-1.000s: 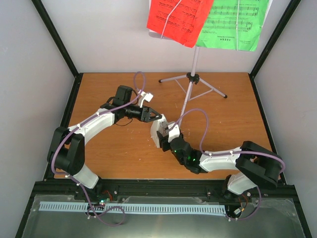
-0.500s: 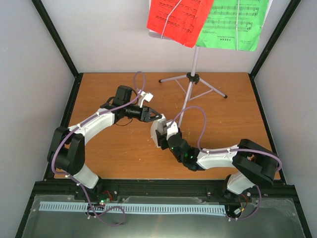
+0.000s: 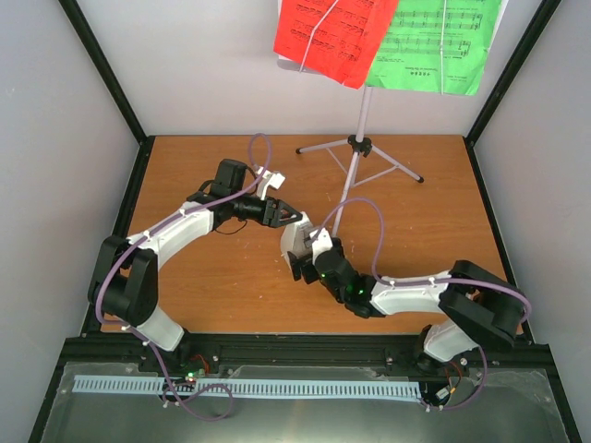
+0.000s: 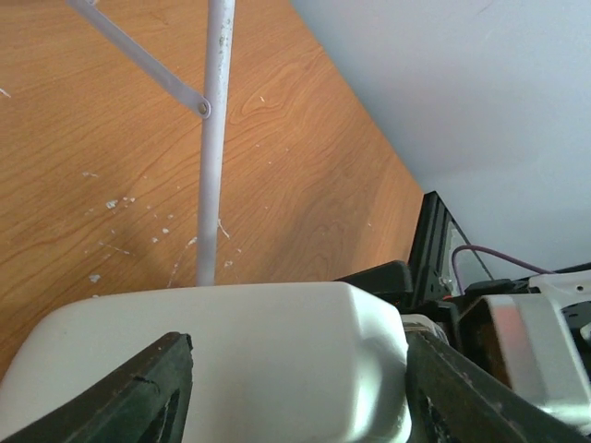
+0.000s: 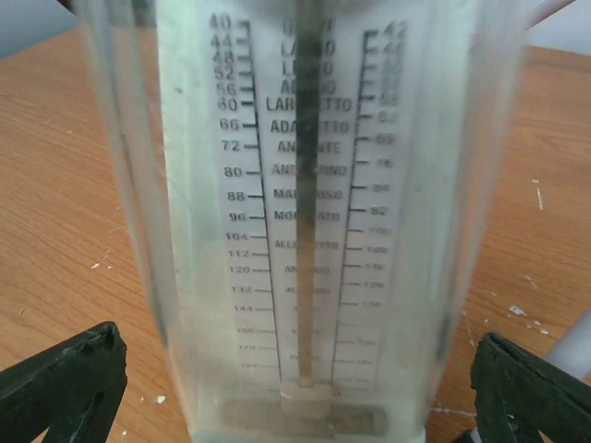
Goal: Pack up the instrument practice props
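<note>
The small white metronome [image 3: 297,245] stands mid-table. My left gripper [image 3: 292,220] reaches it from the left, and in the left wrist view its fingers [image 4: 138,397] are on either side of the white body [image 4: 259,360], opening. My right gripper [image 3: 309,265] is open at the metronome's near side. In the right wrist view the scaled front face [image 5: 305,212] fills the gap, with both fingertips [image 5: 65,378] clear of it. The white music stand on its silver tripod [image 3: 358,143] stands at the back, holding the red page [image 3: 332,37] and the green page [image 3: 439,46].
A tripod leg [image 3: 340,205] slants down to the table just right of the metronome and also shows in the left wrist view [image 4: 214,138]. Black frame posts and grey walls enclose the wooden table [image 3: 203,295]. Purple cables loop over both arms.
My right gripper has opened wider by the metronome. The left arm and the metronome have not moved.
</note>
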Robot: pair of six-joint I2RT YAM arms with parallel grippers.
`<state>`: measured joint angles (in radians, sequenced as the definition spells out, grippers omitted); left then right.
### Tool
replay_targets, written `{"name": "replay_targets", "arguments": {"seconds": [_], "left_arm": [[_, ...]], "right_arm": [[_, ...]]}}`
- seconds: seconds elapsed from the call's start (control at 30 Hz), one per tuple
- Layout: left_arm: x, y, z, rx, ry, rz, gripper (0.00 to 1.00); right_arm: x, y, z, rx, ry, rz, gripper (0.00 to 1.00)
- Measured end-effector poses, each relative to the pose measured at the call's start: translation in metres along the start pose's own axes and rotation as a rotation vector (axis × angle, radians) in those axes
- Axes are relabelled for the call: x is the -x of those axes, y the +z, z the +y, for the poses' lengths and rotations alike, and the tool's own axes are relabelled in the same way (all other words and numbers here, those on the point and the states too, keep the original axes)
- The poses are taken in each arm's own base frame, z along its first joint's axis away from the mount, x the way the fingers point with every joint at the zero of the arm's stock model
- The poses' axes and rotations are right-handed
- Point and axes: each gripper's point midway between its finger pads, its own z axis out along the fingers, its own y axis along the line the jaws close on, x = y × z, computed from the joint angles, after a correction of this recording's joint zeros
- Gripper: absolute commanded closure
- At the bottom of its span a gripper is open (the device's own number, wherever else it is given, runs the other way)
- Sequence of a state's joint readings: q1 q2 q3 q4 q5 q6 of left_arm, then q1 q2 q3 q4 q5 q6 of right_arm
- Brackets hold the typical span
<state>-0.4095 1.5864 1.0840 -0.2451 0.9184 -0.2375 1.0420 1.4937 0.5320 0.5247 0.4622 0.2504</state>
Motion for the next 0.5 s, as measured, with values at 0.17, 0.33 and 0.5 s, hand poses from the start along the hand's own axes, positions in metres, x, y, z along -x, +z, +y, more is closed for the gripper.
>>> {"name": "replay_targets", "arguments": {"seconds": [0.17, 0.33, 0.5], "left_arm": [[0.004, -0.004, 0.007, 0.068, 0.016, -0.02, 0.16], [0.01, -0.018, 0.018, 0.189, 0.034, -0.068, 0.01], [0.018, -0.04, 0.006, 0.237, 0.117, -0.132, 0.0]], "right_arm": [[0.009, -0.021, -0.005, 0.029, -0.036, -0.029, 0.0], [0.021, -0.049, -0.006, 0.104, -0.089, -0.068, 0.0], [0.045, -0.075, -0.034, 0.121, -0.06, -0.139, 0.0]]}}
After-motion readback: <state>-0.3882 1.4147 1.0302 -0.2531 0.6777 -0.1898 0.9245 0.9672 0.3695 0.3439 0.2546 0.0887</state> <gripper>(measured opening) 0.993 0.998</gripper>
